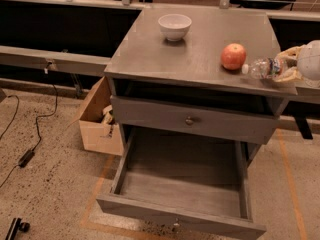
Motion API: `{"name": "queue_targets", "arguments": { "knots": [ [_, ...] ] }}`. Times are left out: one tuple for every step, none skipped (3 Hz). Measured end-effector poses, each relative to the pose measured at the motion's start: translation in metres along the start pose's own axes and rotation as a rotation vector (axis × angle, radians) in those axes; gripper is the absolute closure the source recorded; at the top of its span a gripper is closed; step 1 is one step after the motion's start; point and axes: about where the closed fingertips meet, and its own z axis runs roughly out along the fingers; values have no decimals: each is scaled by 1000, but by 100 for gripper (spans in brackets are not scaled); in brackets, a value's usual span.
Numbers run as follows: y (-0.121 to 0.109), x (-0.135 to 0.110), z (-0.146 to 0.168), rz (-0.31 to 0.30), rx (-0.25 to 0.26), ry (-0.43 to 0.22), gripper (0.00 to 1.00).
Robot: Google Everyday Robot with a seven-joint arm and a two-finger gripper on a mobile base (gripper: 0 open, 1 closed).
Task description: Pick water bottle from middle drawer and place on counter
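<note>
The water bottle (261,68) lies on its side at the right edge of the counter (190,49), white cap pointing left toward a red apple. My gripper (283,68) reaches in from the right edge of the view, and its pale fingers (290,51) are closed around the bottle's base end. The bottle rests on or just above the counter top. The middle drawer (182,184) is pulled out at the bottom of the cabinet and is empty.
A red apple (233,56) sits just left of the bottle's cap. A white bowl (174,26) stands at the back of the counter. A closed drawer front with a knob (189,120) is above the open drawer. A cardboard box (100,119) stands left of the cabinet. Cables lie on the floor at the left.
</note>
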Motion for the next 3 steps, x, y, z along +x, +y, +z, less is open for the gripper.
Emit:
{"name": "queue_targets", "arguments": {
  "knots": [
    [0,16,19,17,-16,-20,100],
    [0,20,24,20,-20,-25,100],
    [0,20,24,20,-20,-26,100]
  ]
}}
